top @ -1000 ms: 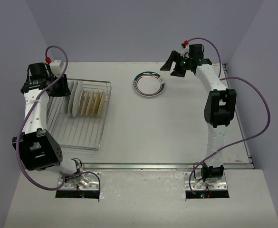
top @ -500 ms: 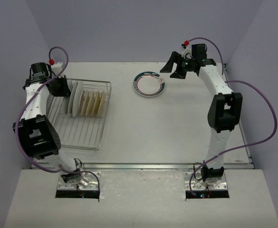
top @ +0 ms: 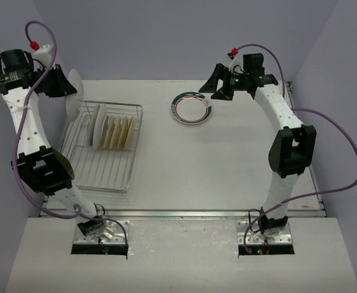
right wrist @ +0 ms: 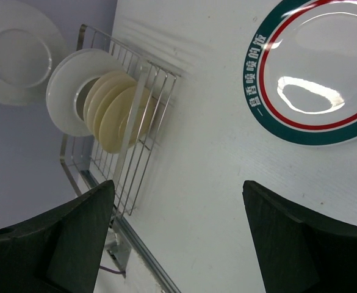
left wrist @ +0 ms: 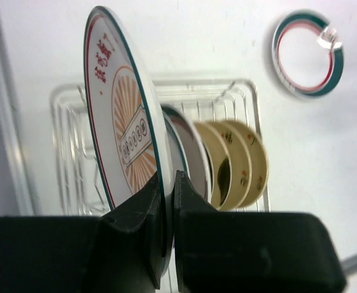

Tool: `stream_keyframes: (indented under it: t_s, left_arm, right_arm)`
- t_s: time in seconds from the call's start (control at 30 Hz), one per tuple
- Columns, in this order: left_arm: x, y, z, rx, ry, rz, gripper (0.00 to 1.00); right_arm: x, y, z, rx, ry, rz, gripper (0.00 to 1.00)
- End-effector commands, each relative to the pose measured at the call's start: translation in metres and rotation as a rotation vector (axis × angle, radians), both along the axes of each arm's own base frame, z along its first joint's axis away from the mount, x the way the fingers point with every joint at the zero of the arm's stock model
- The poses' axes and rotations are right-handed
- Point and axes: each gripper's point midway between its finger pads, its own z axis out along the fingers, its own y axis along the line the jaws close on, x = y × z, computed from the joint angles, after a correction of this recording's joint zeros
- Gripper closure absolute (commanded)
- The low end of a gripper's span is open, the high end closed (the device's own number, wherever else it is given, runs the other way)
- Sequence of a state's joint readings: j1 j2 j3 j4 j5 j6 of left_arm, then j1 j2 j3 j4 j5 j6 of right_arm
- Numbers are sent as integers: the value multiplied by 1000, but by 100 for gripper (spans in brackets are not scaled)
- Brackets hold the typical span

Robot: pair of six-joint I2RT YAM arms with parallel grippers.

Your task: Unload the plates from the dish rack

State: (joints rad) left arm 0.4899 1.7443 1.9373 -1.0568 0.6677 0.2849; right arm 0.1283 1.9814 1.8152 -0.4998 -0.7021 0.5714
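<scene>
I've got the top camera high behind the arm bases (top: 99,229), looking down over the whole table (top: 227,171). Left wrist sits close above the dish rack (left wrist: 196,101), right wrist farther back. All three share rack and flat plate (right wrist: 315,73).
</scene>
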Motion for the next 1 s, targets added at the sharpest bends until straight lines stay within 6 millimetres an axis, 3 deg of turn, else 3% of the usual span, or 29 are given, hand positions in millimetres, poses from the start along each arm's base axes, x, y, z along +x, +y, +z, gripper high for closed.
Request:
stream_keyframes:
  t_s: [0.0, 0.03, 0.07, 0.17, 0.2, 0.23, 0.27, 0.3, 0.4, 0.43, 0.47, 0.53, 0.57, 0.63, 0.67, 0.73, 0.83, 0.97]
  left_arm:
    - [-5, -8, 112, 168, -298, -94, 100]
    - [-7, -10, 112, 162, -294, -100, 100]
    - [-14, -21, 125, 258, -346, -155, 100]
    - [-23, -62, 131, 507, -452, -338, 100]
    - [-41, -70, 144, 627, -498, -338, 100]
    - [-44, -78, 111, 667, -445, -386, 100]
    - [-41, -106, 113, 775, -535, -484, 100]
    - [-45, -119, 110, 849, -572, -520, 100]
    - [-64, -150, 92, 1074, -641, -615, 100]
    - [-68, -147, 95, 1105, -641, -600, 100]
    - [-72, -166, 80, 1161, -661, -693, 100]
    - [-82, -176, 74, 1233, -699, -748, 100]
    - [-85, -191, 58, 1277, -730, -839, 100]
    - [-96, -198, 48, 1367, -778, -890, 100]
    - [-100, -211, 48, 1401, -840, -910, 100]
    - [-106, -219, 28, 1485, -862, -966, 100]
    - [-112, -240, 19, 1513, -911, -1015, 100]
    - [-115, -253, 15, 1532, -934, -1030, 100]
  right_arm:
    - [-9, 5, 38, 60, -65, 24, 14]
    - [-10, 5, 41, 61, -71, 25, 14]
    - [-13, 7, 46, 79, -69, 32, 14]
    - [-19, 11, 59, 115, -78, 49, 12]
    - [-21, 12, 62, 129, -69, 52, 10]
    - [-24, 13, 65, 144, -68, 64, 5]
    - [-25, 14, 68, 153, -69, 67, 2]
    - [-26, 15, 70, 162, -71, 72, 1]
    - [-34, 20, 77, 208, -58, 92, 1]
    - [-36, 21, 76, 213, -45, 92, 1]
    - [-40, 24, 77, 226, -39, 106, 1]
    - [-46, 33, 77, 224, -39, 134, 1]
    - [-49, 37, 76, 219, -32, 145, 1]
    - [-58, 53, 72, 208, -31, 190, 1]
    - [-63, 59, 68, 200, -18, 207, 1]
    - [-73, 76, 61, 182, -12, 247, 1]
    - [-88, 98, 45, 157, 14, 304, 2]
    - [-103, 122, 29, 134, 39, 363, 8]
